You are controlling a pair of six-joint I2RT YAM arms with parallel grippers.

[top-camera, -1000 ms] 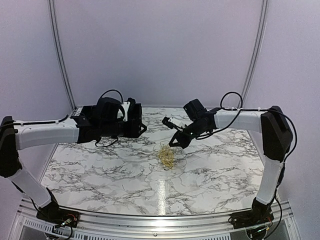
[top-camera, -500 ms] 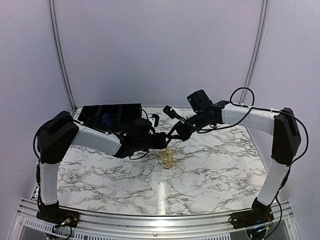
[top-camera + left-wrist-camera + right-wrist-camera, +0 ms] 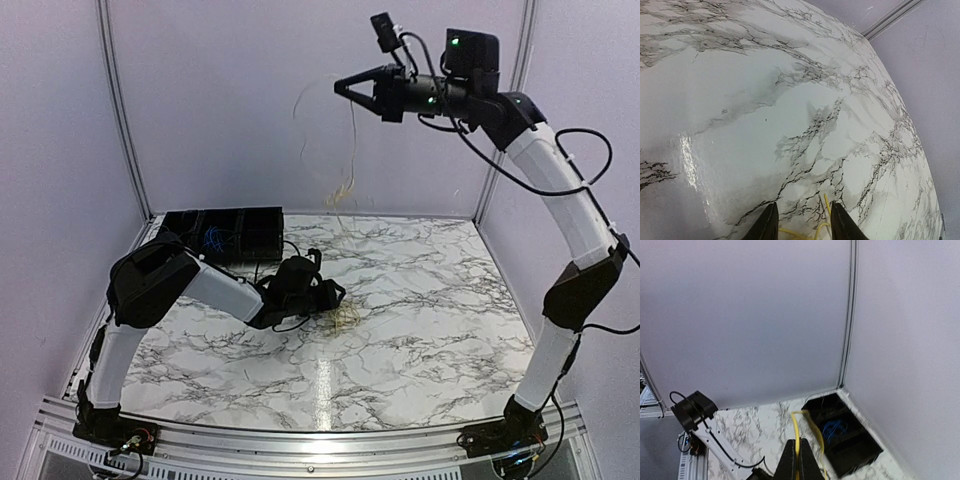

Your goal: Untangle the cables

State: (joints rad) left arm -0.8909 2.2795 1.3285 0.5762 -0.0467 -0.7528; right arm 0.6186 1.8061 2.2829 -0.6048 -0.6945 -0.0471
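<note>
The white marble-patterned table top (image 3: 765, 100) under the left pincer (image 3: 801, 206) was smooth and glossy, with a bright streak of reflected light. That pincer's black fingers (image 3: 765, 227) looked like hard, faintly shiny plastic. The thin yellow cable (image 3: 794, 425) pinched in the right pincer (image 3: 799, 442) had a smooth, plastic-looking sheath. Beyond it, the black compartmented tray (image 3: 860, 447) seemed matt plastic, and the pale lilac wall panels (image 3: 740, 315) were matt, joined by a dull metal strip (image 3: 850, 315).

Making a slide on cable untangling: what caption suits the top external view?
Right gripper holds a yellow cable high; left gripper rests at the tangle on the marble table.
</note>
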